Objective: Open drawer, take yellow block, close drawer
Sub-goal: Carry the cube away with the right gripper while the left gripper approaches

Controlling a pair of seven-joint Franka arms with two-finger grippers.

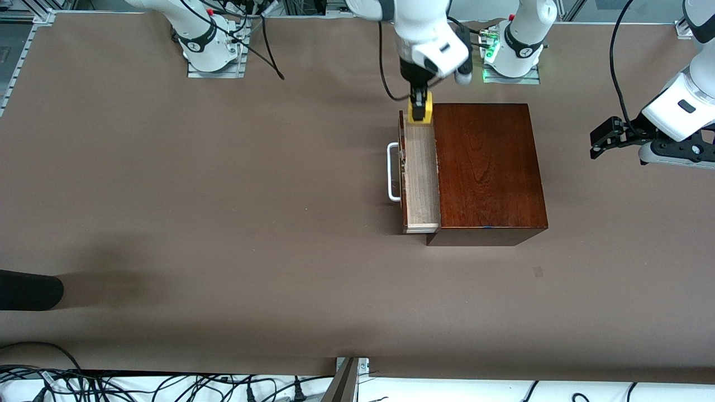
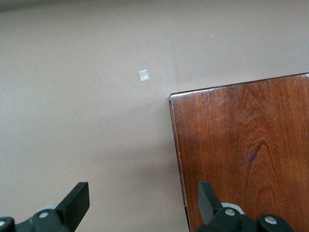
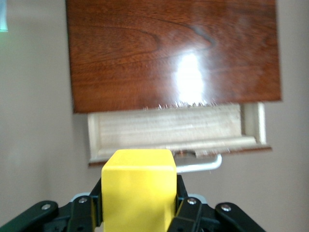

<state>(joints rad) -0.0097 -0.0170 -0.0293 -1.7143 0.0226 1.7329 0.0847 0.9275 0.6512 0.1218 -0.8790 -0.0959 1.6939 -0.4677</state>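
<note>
The right gripper point(image 1: 419, 104) is clenched on the block point(image 1: 420, 111), holding it up over the end of the open drawer point(image 1: 420, 176) that lies farther from the front camera. In the right wrist view the fingers point(image 3: 186, 205) press the block's point(image 3: 139, 186) two flat side faces. It looks light, rigid and smooth-sided, so a squeeze across parallel faces should hold; a slack grip might let it slide.

The drawer stands partly out of the box point(image 1: 485, 167), its pale inside bare as far as shown. Its handle point(image 1: 393, 172) faces the right arm's end of the table. That bar, or the drawer front, is the likely place to push it shut.

The left gripper point(image 1: 606, 135) waits released, over the table past the box at the left arm's end.
</note>
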